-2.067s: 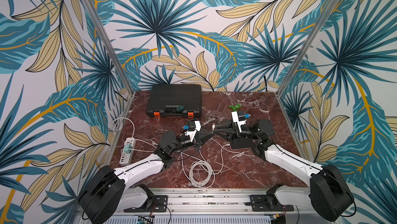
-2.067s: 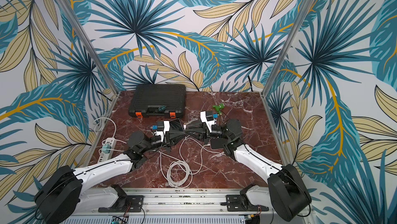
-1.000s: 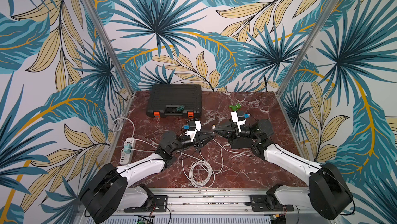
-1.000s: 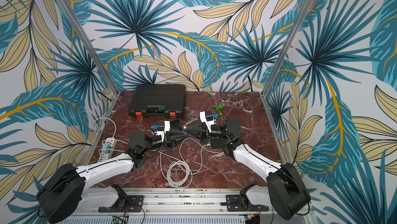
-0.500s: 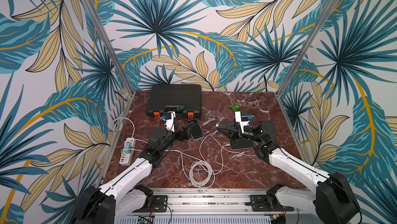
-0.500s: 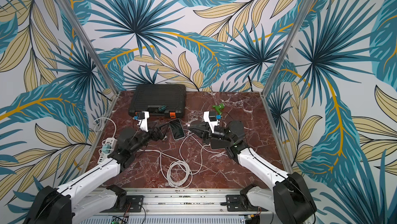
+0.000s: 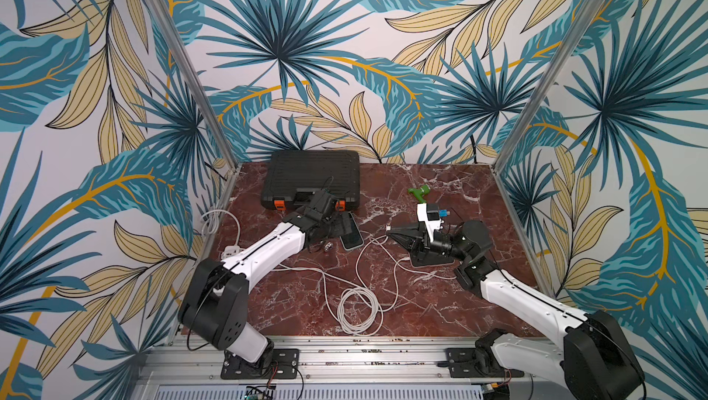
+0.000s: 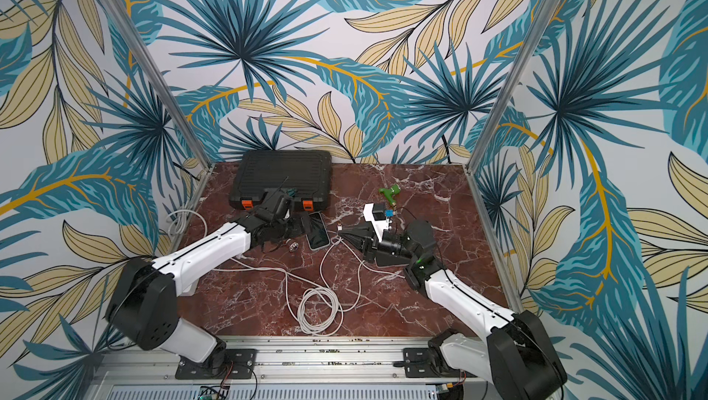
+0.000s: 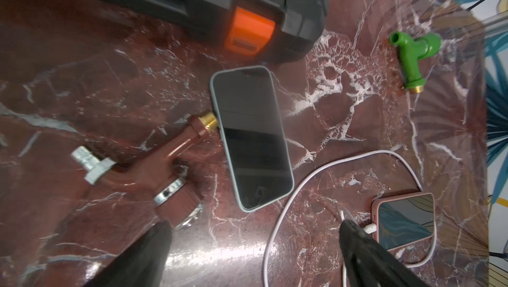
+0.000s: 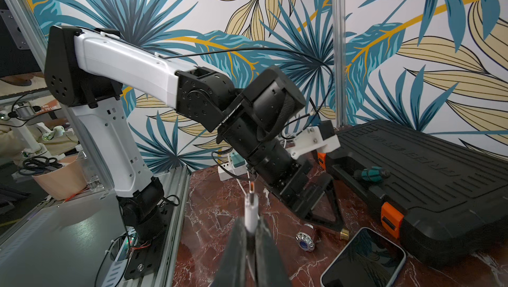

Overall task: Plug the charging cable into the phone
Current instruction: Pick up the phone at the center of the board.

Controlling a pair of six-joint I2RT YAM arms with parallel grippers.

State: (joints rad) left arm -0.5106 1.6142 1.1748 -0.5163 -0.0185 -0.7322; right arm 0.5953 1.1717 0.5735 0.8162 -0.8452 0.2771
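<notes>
Lying flat and screen up on the tabletop (image 7: 440, 302), the phone (image 7: 351, 235) sits just in front of the black toolbox (image 7: 310, 172), nothing plugged into it in any view; its port end faces the open middle of the tabletop. White plug (image 10: 251, 211) of the charging cable (image 7: 360, 312) is pinched in the right tool (image 10: 250, 225), jaws closed tight on it, metal tip sticking out past the fingertips and off the surface. In both top views plug and phone are near each other but apart, a clear gap between them. Left tool (image 9: 253, 230) is spread fully wide, holding nothing, hovering low beside the phone and touching nothing visible. Rest of the cable runs slack over the tabletop into a loose coil toward the front edge. Brown tap (image 9: 154, 167) lies with its brass end right against the phone's long side; green tap (image 7: 419, 193) well off. A second, pink-cased phone (image 9: 404, 222) lies under the right arm with a white connector at its edge; can't tell if it's seated. Progress judgement: plug grasped, phone unheld and unplugged. Left to do: steady or regrasp the phone, line the tip up with the port, push it in.
</notes>
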